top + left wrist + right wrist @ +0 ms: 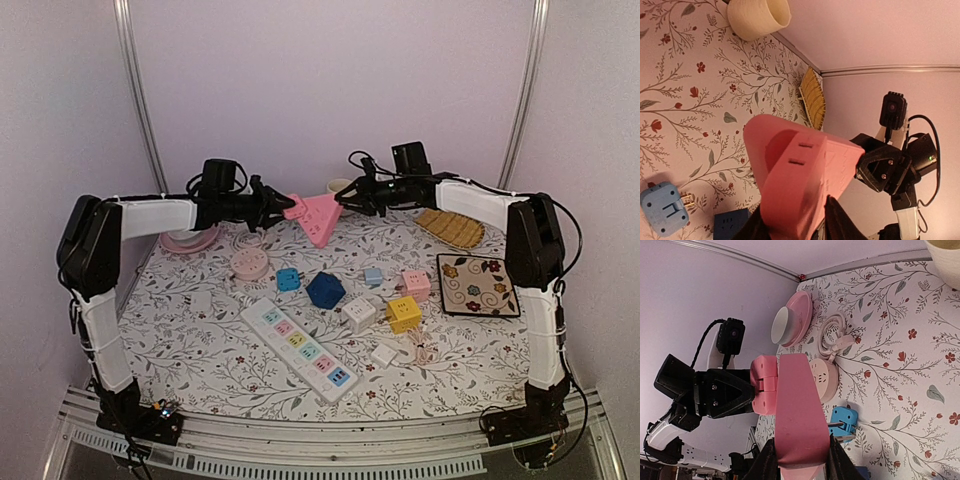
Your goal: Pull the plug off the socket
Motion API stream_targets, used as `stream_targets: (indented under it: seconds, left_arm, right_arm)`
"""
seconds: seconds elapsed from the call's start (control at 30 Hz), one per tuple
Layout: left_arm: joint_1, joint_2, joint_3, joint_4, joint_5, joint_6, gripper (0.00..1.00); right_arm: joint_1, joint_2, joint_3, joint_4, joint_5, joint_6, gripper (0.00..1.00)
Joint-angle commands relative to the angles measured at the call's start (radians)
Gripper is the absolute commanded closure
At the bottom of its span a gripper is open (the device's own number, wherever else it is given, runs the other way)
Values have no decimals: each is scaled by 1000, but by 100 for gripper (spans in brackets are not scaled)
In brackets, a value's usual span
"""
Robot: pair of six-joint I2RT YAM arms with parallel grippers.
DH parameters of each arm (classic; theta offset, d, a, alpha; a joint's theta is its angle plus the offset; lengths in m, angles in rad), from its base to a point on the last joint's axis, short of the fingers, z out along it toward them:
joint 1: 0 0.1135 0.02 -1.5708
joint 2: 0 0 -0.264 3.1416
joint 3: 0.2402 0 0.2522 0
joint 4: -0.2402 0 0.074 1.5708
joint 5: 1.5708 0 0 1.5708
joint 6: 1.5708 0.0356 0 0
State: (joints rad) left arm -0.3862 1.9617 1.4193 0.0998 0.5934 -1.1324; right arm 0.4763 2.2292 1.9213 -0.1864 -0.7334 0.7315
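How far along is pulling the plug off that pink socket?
Done: the pink socket is held up off the table, with both grippers clamped.
In hand: the right gripper holds the socket and the left gripper holds the pink plug.
Left: the plug sits flush against the socket with no visible gap, so the actual pulling apart is not yet done.
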Motion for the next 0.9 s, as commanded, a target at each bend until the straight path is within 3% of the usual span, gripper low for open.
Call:
stream_targets:
  seconds: [0.0,0.17,0.3,0.4,0.87]
  left_arm:
    - [6,-38,-13,11,8,10,69]
    - [4,-21,-7,-3,13,18,78]
    - [-3,-5,8,-11,18,16,93]
    - [-11,28,30,-18,21,18,99]
    - [-26,26,30,55,49,0,100]
  right_arm:
    - [-5,-82,9,24,34,-57,96]
    - [-3,-96,8,-4,70,-104,96]
    - [7,-109,11,-26,111,-148,96]
    - [21,-115,22,-56,157,-206,96]
    - [45,-124,-8,-140,507,-412,96]
